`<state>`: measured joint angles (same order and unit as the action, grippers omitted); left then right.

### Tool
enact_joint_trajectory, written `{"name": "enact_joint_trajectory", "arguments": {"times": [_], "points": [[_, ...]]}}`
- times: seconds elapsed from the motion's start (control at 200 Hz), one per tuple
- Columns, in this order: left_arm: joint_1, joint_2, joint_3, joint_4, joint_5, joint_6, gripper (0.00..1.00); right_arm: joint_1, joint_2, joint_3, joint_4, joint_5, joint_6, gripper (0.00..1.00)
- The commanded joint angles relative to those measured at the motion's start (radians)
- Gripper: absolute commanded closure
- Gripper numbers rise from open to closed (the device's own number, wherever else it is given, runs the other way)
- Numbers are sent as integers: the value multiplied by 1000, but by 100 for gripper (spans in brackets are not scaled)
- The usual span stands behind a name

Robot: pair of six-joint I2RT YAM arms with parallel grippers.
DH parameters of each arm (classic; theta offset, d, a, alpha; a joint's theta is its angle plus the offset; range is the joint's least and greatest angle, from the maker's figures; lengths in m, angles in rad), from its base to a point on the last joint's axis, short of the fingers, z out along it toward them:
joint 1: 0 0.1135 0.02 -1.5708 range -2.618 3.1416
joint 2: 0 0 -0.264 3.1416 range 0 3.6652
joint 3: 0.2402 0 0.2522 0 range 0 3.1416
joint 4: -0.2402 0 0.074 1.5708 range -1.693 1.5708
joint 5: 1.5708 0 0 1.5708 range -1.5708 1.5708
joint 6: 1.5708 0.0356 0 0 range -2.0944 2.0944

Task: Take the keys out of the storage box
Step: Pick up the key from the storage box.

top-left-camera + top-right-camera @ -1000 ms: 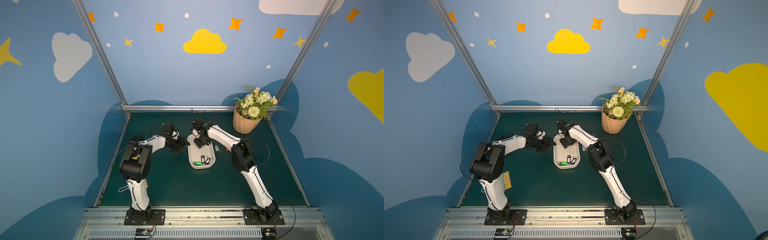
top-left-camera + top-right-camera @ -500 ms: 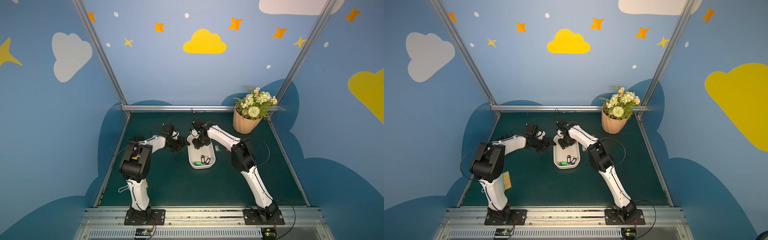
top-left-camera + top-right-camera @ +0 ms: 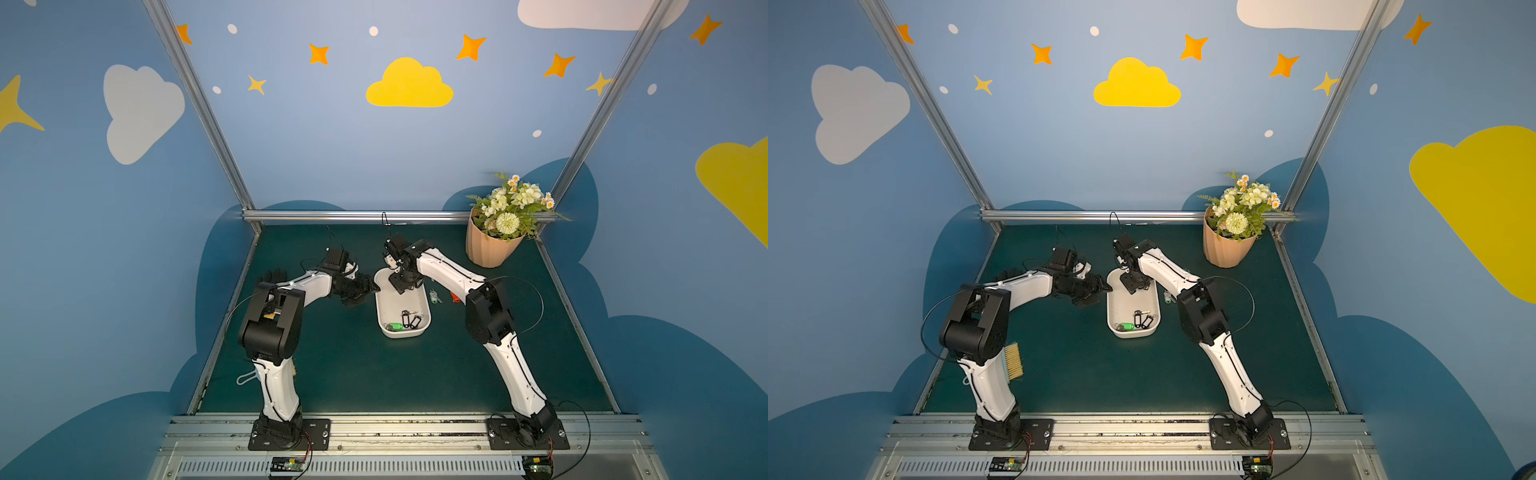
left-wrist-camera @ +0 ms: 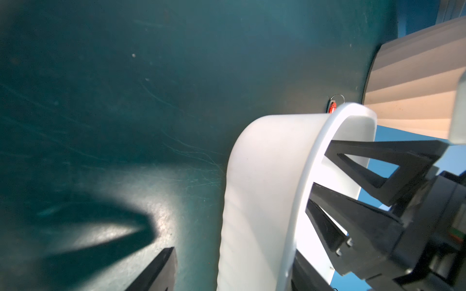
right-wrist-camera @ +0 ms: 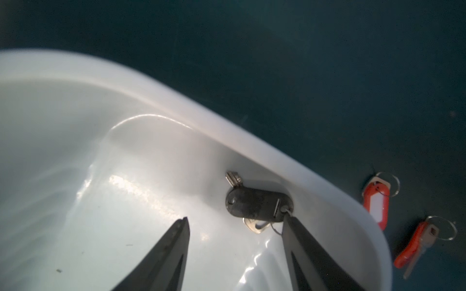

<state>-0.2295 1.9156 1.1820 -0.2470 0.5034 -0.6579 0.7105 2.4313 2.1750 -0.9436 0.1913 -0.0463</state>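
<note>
The white storage box (image 3: pixel 424 328) lies mid-table in both top views. At its near end rest a green-tagged key (image 3: pixel 395 326) and two black-tagged keys (image 3: pixel 410 320). My right gripper (image 5: pixel 235 218) is open, low inside the far end. One of its fingertips (image 5: pixel 290 224) touches the ring end of another black-tagged key (image 5: pixel 257 205) lying by the wall. My left gripper (image 4: pixel 233 254) is open and straddles the box's far-left wall (image 4: pixel 262 176), its outer finger (image 4: pixel 161 267) apart from it. Two red-tagged keys (image 5: pixel 375 204) (image 5: pixel 408 249) lie on the mat outside the box.
A ribbed peach flower pot (image 3: pixel 490 249) stands at the back right. A pale key (image 3: pixel 434 296) and a red tag (image 3: pixel 454 297) lie on the green mat right of the box, under my right arm. A brush (image 3: pixel 1013 359) lies beside the left arm's base.
</note>
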Motion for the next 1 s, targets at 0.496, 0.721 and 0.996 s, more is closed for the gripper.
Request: {"name": "enact_joint_trajectory", "arguments": {"times": [0.496, 0.721, 0.996], "points": [[-1, 14, 30, -31, -9, 10, 28, 3, 64, -3, -51, -153, 109, 27], [-3, 10, 30, -31, -14, 9, 28, 2, 22, -41, -66, -275, 157, 28], [-7, 8, 30, -34, -15, 9, 28, 6, -11, -36, -61, -332, 147, 31]]}}
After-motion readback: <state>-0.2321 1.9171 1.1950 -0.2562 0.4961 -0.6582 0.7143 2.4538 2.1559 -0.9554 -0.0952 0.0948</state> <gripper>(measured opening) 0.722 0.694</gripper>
